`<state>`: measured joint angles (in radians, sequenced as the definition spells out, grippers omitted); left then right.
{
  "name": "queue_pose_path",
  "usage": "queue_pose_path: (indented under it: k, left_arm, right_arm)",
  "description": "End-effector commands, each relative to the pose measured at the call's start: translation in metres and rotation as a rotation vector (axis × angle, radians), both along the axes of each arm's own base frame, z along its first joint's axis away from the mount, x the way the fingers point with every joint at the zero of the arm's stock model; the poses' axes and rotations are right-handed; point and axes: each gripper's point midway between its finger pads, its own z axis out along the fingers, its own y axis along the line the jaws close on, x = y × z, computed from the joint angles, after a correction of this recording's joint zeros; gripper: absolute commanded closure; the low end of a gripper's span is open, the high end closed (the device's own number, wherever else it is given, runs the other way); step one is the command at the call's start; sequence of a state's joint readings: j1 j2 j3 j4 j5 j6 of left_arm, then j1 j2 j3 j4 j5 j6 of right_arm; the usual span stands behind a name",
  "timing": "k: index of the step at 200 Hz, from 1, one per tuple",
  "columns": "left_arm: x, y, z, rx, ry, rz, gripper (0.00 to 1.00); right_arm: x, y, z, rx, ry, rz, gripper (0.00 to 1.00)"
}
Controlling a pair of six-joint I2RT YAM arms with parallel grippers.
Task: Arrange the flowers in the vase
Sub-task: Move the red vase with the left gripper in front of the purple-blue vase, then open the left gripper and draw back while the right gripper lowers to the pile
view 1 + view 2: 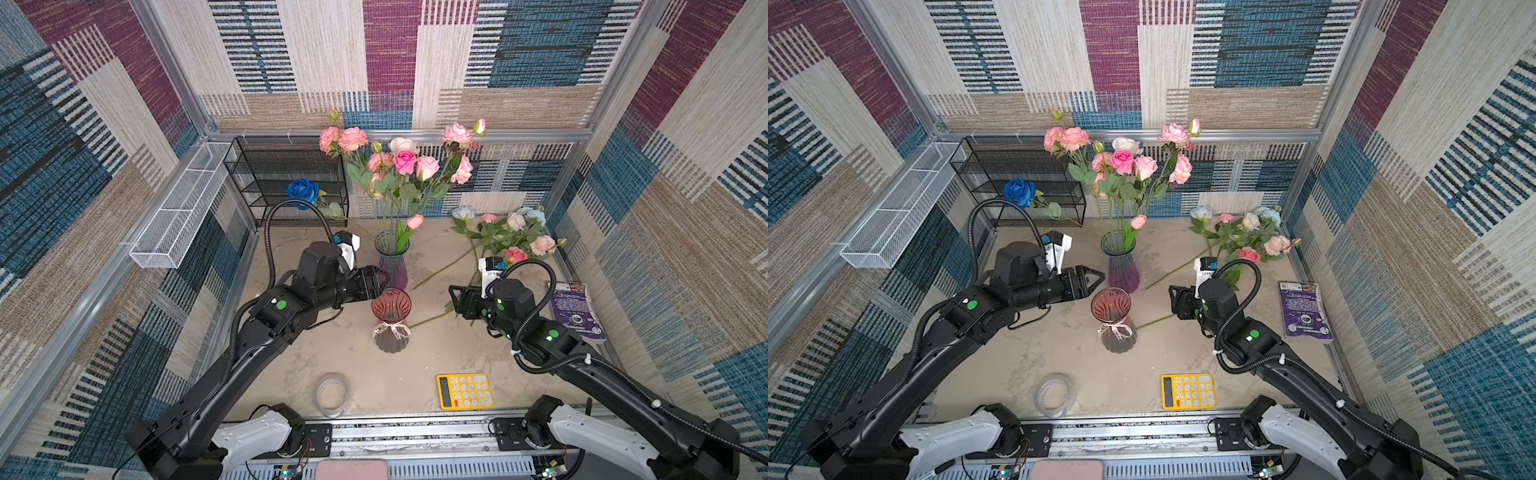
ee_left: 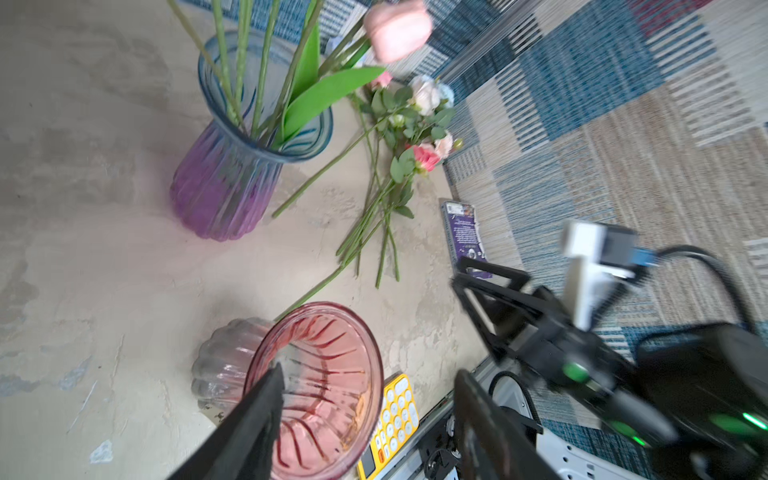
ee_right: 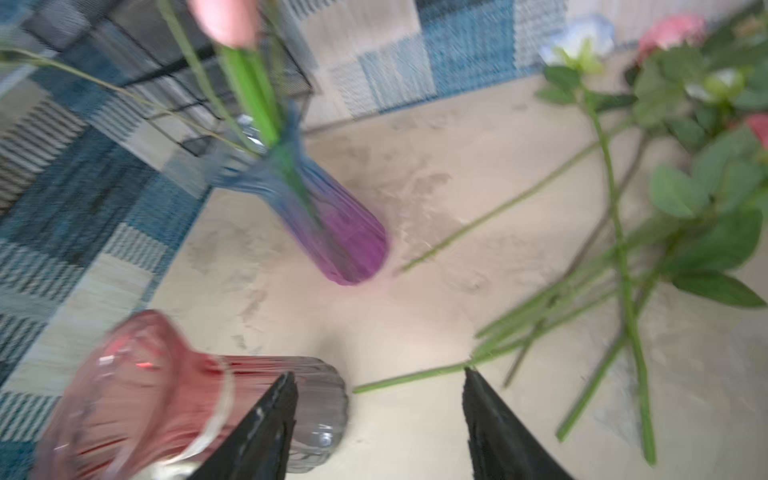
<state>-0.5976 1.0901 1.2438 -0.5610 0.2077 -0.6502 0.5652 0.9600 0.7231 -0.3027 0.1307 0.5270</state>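
Flowers (image 1: 405, 166) mostly stand in the purple vase (image 1: 392, 266) at the back, but a loose pile (image 1: 511, 237) lies on the desk (image 1: 415, 365) off to the right, stem ends pointing toward the empty red vase (image 1: 390, 316). They look light and springy to me, with soft heads that crush easily, so I'd grab a bare stem low down, clear of the leaves. Left pincer (image 2: 370, 370) reaches in level, just beside the purple vase and near the red one's mouth, jaws apart and empty. Right pincer (image 3: 379, 372) tilts down over the stem ends, also spread, holding nothing.
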Motion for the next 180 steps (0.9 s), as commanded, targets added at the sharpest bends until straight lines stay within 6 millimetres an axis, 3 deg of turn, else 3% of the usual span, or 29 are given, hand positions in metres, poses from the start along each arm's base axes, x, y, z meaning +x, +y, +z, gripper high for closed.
queue_pose_path:
  k: [1,33,76,123,175,180]
  left_arm:
    - [-0.001,0.011,0.010,0.016,-0.112,0.022,0.30]
    - [-0.014,0.034,-0.012,0.007,-0.158,0.090,0.22]
    - [-0.031,0.055,-0.037,0.017,-0.163,0.134,0.09]
    - [-0.040,0.064,-0.053,0.045,-0.154,0.139,0.11]
    - [-0.045,0.062,-0.058,0.037,-0.148,0.113,0.12]
    - [-0.045,0.063,-0.059,0.041,-0.147,0.115,0.12]
  right_arm:
    - [0.016,-0.013,-0.026,0.072,0.075,-0.051,0.36]
    - [0.062,-0.054,-0.063,0.055,0.147,-0.210,0.37]
    - [0.133,-0.093,-0.091,0.036,0.199,-0.373,0.41]
    - [0.212,-0.101,-0.111,-0.003,0.248,-0.463,0.45]
    - [0.274,-0.123,-0.140,-0.037,0.310,-0.572,0.53]
    - [0.284,-0.124,-0.134,-0.027,0.294,-0.575,0.53]
